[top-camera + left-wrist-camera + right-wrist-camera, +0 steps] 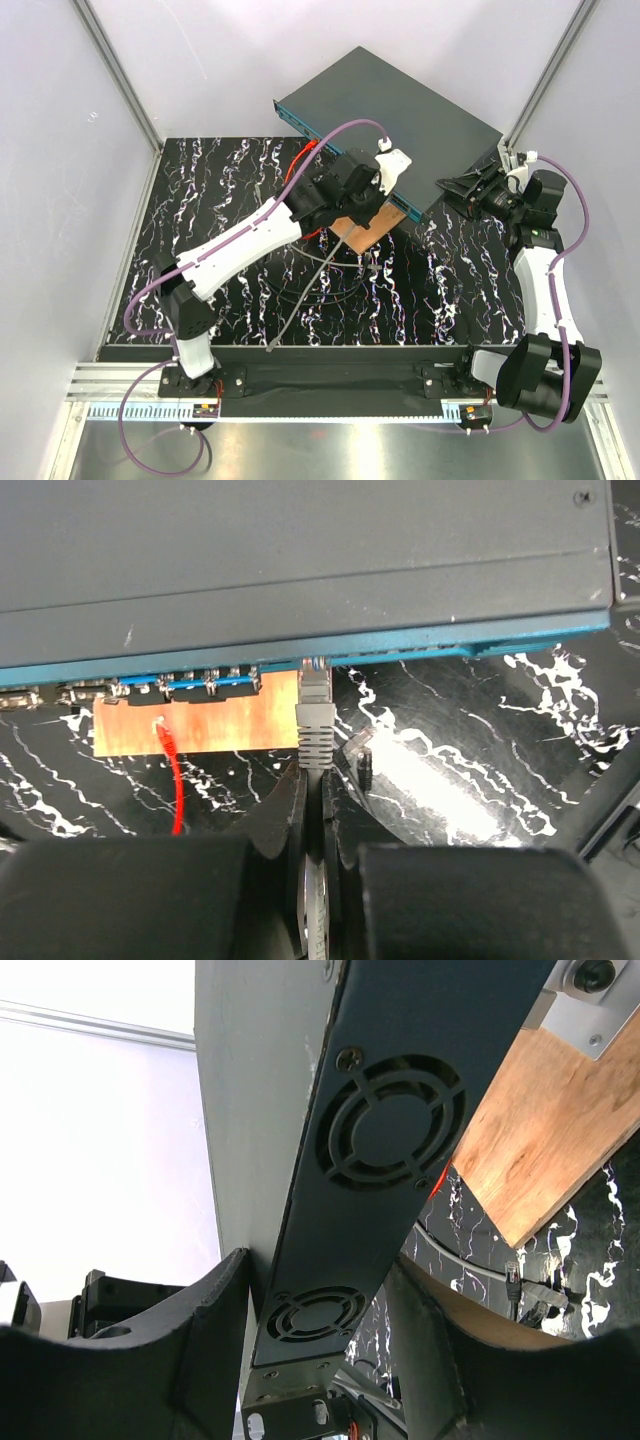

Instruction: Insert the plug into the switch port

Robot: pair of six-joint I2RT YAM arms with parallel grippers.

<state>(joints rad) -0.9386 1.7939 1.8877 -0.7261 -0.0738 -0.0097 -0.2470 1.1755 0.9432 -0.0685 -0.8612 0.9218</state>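
Note:
The switch [400,105] is a flat dark grey box at the back, with its blue-teal socket face [200,680] turned toward the left arm. My left gripper [375,195] [312,775] is shut on a grey cable just behind its grey plug [313,705]. The plug's clear tip touches the socket face, and I cannot tell how deep it sits. My right gripper [462,185] [320,1270] is closed around the switch's fan-vented end [380,1140], with one finger on each side.
A copper-brown plate [200,725] lies under the socket face. A red cable [172,780] runs over it. The grey cable [300,300] trails toward the table's near edge. A loose plug [513,1275] lies on the black marbled table [230,190]. White walls enclose the table.

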